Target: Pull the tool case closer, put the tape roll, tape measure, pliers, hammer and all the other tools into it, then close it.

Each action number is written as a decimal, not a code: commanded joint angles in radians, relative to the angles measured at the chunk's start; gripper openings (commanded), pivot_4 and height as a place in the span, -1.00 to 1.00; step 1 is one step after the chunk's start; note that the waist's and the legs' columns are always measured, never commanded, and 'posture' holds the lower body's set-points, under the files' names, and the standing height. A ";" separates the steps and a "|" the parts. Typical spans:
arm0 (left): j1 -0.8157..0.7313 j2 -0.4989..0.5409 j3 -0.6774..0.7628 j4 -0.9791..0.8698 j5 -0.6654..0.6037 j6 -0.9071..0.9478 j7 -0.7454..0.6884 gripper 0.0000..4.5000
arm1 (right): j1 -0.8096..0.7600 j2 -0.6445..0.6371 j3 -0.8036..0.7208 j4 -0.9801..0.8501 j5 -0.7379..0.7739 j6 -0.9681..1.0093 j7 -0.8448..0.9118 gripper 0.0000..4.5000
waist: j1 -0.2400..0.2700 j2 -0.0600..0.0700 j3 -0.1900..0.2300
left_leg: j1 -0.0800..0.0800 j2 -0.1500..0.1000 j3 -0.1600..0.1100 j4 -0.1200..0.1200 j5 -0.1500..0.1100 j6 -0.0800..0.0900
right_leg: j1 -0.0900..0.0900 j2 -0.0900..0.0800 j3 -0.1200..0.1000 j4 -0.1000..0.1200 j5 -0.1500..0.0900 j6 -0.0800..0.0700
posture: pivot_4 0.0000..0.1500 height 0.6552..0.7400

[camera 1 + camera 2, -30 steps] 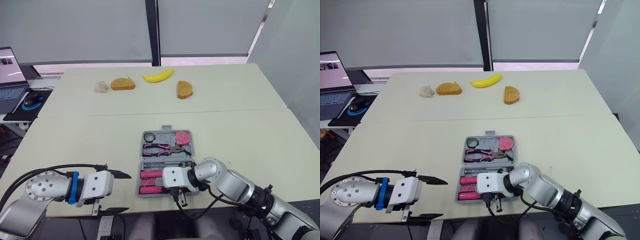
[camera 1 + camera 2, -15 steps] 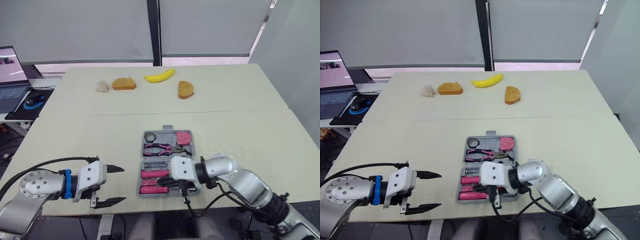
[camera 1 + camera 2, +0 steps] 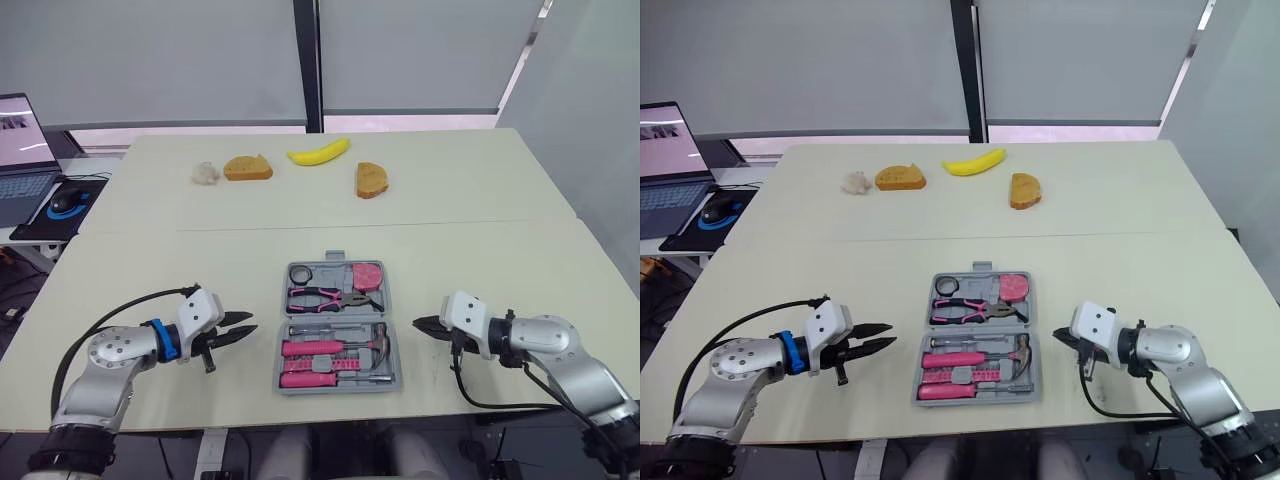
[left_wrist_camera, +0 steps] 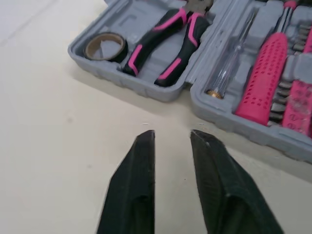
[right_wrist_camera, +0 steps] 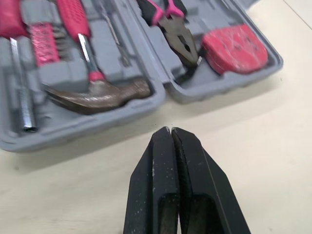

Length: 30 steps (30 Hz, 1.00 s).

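The left gripper (image 4: 171, 135) has its fingers slightly apart, holding nothing, near the left side of the tool case (image 3: 338, 384). The right gripper (image 5: 169, 129) has its fingers pressed together, empty, near the case's right side. The case lies open on the table (image 3: 480, 270) between them, with the tape roll (image 3: 299, 273), pliers (image 3: 325, 296), tape measure (image 3: 367, 274) and hammer (image 3: 335, 347) inside.

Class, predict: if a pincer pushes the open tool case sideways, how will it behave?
Probably slides flat rather than tipping: the tool case lies open, low and wide. Likely heavy for its size, given the metal-headed hammer and pliers inside.
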 commanded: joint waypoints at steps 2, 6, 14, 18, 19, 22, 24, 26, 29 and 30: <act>-0.095 -0.042 -0.052 0.091 0.050 -0.062 0.002 -0.99 | -0.071 0.033 0.022 0.118 -0.043 -0.078 -0.013 -1.00 | 0.001 0.000 0.000 | 0.000 0.000 0.000 0.001 0.000 0.000 | 0.000 0.000 0.000 0.000 0.000 0.000 | 1.00 1.00; -0.144 -0.072 -0.090 0.149 0.081 -0.094 0.000 -0.99 | -0.122 0.063 0.051 0.214 -0.066 -0.122 -0.001 -1.00 | 0.002 0.000 0.000 | 0.000 -0.001 0.000 0.001 0.000 0.000 | 0.000 0.000 0.001 0.000 0.000 0.000 | 1.00 1.00; -0.195 -0.112 -0.130 0.245 0.128 -0.150 0.020 -0.99 | -0.182 0.126 0.088 0.323 -0.096 -0.169 0.011 -1.00 | -0.006 0.000 0.000 | 0.000 -0.001 0.000 0.001 0.000 0.000 | 0.000 0.000 0.000 0.001 0.000 0.000 | 1.00 1.00; -0.202 -0.131 -0.139 0.248 0.131 -0.161 0.026 -0.99 | -0.223 0.166 0.113 0.387 -0.117 -0.190 0.012 -1.00 | -0.011 0.000 0.000 | 0.000 -0.001 0.000 0.001 0.000 0.000 | 0.000 0.000 0.001 0.002 0.000 0.000 | 1.00 1.00; -0.201 -0.132 -0.140 0.247 0.131 -0.162 0.025 -0.99 | -0.229 0.174 0.119 0.394 -0.121 -0.195 0.018 -1.00 | -0.011 0.000 0.000 | 0.000 -0.001 0.000 0.001 0.000 0.000 | 0.000 0.000 0.001 0.002 0.000 0.000 | 1.00 1.00; -0.197 -0.134 -0.146 0.243 0.132 -0.160 0.018 -0.99 | -0.242 0.194 0.140 0.394 -0.123 -0.192 0.040 -1.00 | -0.011 0.000 0.000 | 0.000 -0.001 -0.001 0.002 0.000 0.000 | -0.001 0.000 0.000 0.003 0.000 0.000 | 1.00 1.00; -0.191 -0.138 -0.151 0.233 0.132 -0.156 0.012 -0.99 | -0.247 0.204 0.150 0.391 -0.126 -0.188 0.051 -1.00 | -0.012 0.000 0.000 | 0.000 -0.001 0.000 0.002 0.000 0.000 | -0.001 0.000 0.001 0.004 0.000 0.000 | 1.00 1.00; -0.186 -0.144 -0.153 0.218 0.129 -0.146 0.011 -0.99 | -0.251 0.212 0.153 0.386 -0.126 -0.184 0.055 -1.00 | -0.013 0.000 0.000 | 0.000 -0.001 0.000 0.002 0.000 0.000 | -0.001 0.000 0.001 0.004 0.000 0.000 | 1.00 1.00; -0.169 -0.150 -0.160 0.173 0.117 -0.118 -0.002 -0.99 | -0.252 0.219 0.152 0.378 -0.130 -0.184 0.055 -1.00 | -0.014 0.000 0.000 | 0.000 -0.001 0.000 0.002 0.000 0.000 | -0.002 0.000 0.001 0.006 0.000 0.000 | 1.00 1.00; -0.160 -0.150 -0.163 0.149 0.113 -0.105 -0.007 -0.99 | -0.251 0.220 0.151 0.374 -0.130 -0.182 0.056 -1.00 | -0.015 0.000 0.000 | 0.000 -0.001 0.000 0.002 0.000 0.000 | -0.002 0.000 0.001 0.006 0.000 0.000 | 1.00 1.00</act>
